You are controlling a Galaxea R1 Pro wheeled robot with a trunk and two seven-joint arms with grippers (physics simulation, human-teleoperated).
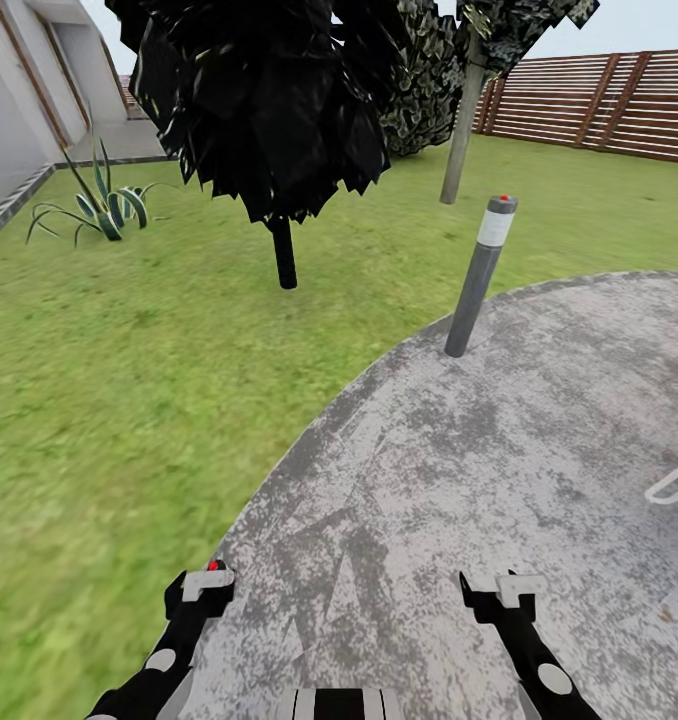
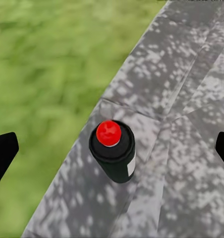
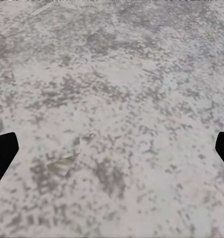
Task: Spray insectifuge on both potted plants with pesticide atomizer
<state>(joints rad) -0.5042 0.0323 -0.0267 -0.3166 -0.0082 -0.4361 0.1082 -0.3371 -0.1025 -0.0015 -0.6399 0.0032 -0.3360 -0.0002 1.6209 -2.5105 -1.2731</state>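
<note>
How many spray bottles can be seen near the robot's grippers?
1. The pesticide atomizer stands upright on the stone patio near the lawn's edge, between the open left gripper's fingers. Others may be out of view.

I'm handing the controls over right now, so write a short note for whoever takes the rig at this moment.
Left gripper: open, empty, above the pesticide atomizer, which stands upright on the stone patio near the lawn edge.
Right gripper: open, empty, over bare patio.
Done: the robot has reached the atomizer.
Left: lower and close the left gripper on it, lift, find both potted plants, spray them fully.
Nearby: grey lamp post, dark tree.
</note>
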